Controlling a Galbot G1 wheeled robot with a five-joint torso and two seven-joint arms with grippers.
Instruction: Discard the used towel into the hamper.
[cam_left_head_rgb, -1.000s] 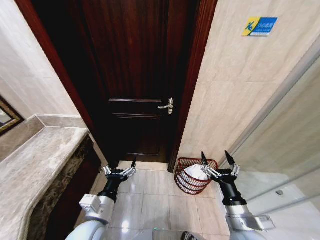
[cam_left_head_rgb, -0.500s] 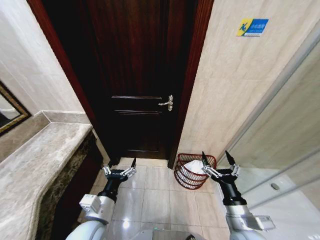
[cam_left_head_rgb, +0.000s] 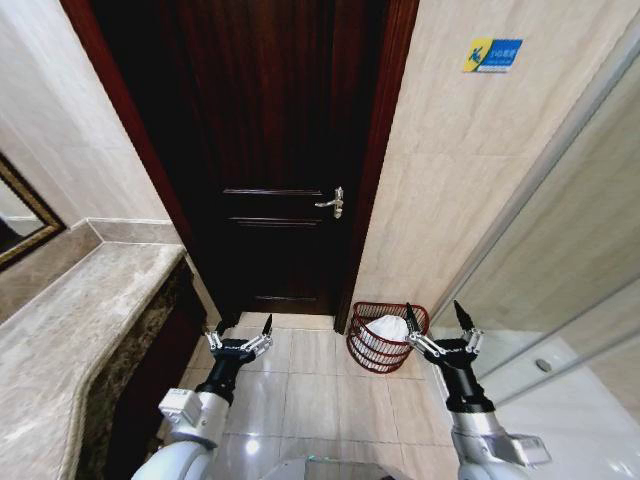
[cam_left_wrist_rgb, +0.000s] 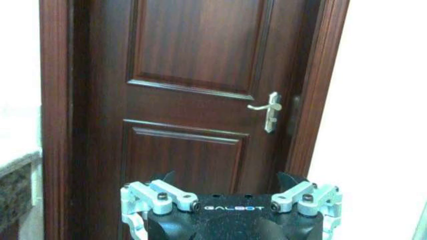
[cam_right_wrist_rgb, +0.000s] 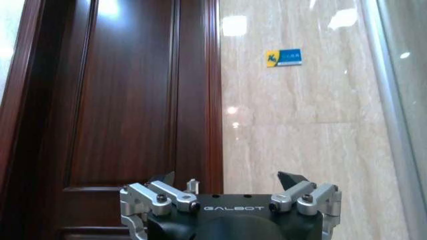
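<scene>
The hamper (cam_left_head_rgb: 387, 336) stands on the tiled floor (cam_left_head_rgb: 310, 385) just right of the door (cam_left_head_rgb: 275, 150), against the beige wall (cam_left_head_rgb: 460, 200). A white towel (cam_left_head_rgb: 385, 330) lies inside it, showing above the wire rim.

The right gripper (cam_left_head_rgb: 435, 318) hangs just right of the hamper and a little nearer the robot, its fingers spread wide and holding nothing. The left gripper (cam_left_head_rgb: 240, 333) hangs low in front of the door, left of the hamper and well apart from it, its fingers likewise spread and empty.

A silver handle (cam_left_head_rgb: 332, 203) sits on the door's right edge. A marble counter (cam_left_head_rgb: 70, 330) runs along the left of the door. A blue and yellow sign (cam_left_head_rgb: 491, 54) is fixed high on the wall, above the hamper.
</scene>
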